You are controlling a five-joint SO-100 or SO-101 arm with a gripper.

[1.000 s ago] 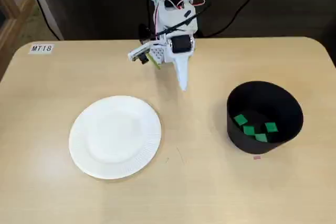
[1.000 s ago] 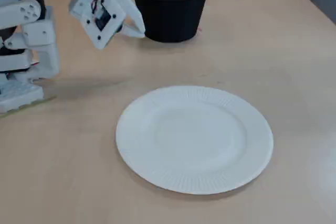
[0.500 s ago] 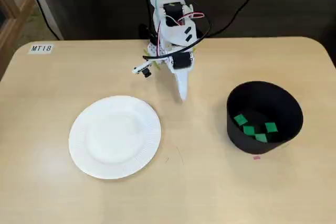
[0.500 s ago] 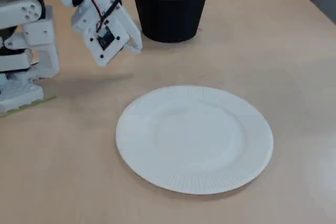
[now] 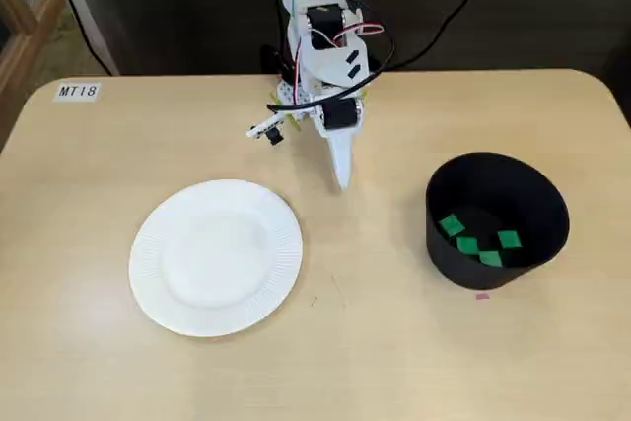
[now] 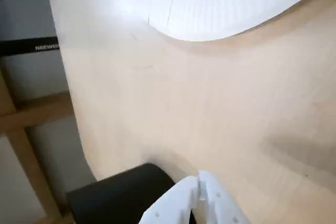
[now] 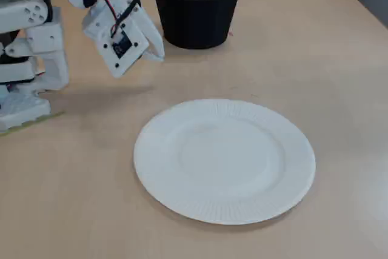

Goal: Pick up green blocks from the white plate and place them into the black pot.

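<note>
Gripper (image 5: 342,176) shut, holding nothing, over table (image 5: 394,352) btw plate and pot.
In wrist view, jaws pressed together at gripper (image 6: 200,180), black pot (image 6: 115,198) just behind. In a fixed view, tip pointing down near arm base; white paper plate (image 5: 158,288) at left, well apart from black pot (image 5: 498,179) at right. Four green blocks (image 5: 467,244) inside pot, on bottom, close together. Label "MT18" (image 5: 78,92) at far-left table corner.
</note>
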